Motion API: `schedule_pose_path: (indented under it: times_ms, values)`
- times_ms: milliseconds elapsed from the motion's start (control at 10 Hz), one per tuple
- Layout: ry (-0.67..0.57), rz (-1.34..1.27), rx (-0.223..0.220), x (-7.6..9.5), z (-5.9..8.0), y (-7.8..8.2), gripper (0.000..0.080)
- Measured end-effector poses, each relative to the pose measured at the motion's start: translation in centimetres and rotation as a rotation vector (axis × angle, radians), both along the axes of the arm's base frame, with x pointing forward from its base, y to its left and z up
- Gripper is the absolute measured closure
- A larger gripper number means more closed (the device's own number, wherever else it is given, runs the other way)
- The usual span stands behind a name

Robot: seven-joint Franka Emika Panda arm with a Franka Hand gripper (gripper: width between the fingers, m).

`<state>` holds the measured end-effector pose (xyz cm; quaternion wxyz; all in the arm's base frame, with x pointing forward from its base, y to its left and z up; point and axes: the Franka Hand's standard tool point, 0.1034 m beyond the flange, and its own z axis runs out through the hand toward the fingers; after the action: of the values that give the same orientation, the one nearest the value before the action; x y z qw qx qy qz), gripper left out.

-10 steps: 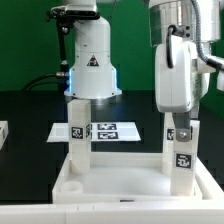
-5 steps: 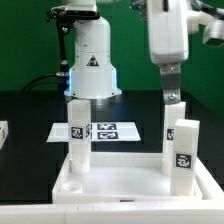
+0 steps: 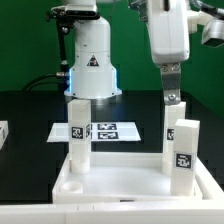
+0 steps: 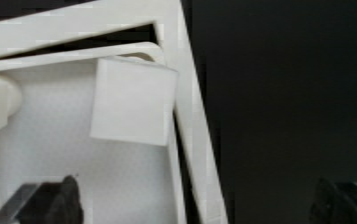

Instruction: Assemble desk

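The white desk panel (image 3: 120, 185) lies rim-up at the front of the table. One white block leg (image 3: 78, 135) stands in its socket on the exterior view's left, and another leg (image 3: 183, 150) stands on the exterior view's right. Both carry tags. My gripper (image 3: 172, 98) hangs above and just behind the right leg, clear of it. In the wrist view the gripper (image 4: 201, 205) is open and empty, with its dark fingertips (image 4: 50, 200) far apart. Below it lie the panel's rim (image 4: 189, 120) and a leg's top (image 4: 130, 100).
The marker board (image 3: 110, 131) lies flat on the black table behind the panel. The robot's white base (image 3: 92, 60) stands at the back. Another white part (image 3: 3, 131) shows at the exterior view's left edge.
One second ago my gripper was low around the right leg. It has since let go and risen up and a little to the side. The leg stays upright in the panel. Only my gripper has moved in the last half second.
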<state>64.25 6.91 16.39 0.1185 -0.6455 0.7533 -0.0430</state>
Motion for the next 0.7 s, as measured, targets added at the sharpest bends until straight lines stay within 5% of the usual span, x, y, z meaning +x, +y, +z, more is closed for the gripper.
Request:
schedule_pose_path:
  times_ms: [400, 700]
  values:
    - [-0.052, 0.461, -0.076, -4.3, 1.5, -5.4, 0.0150]
    - [-0.073, 0.654, -0.129, -4.3, 1.5, -5.6, 0.0150]
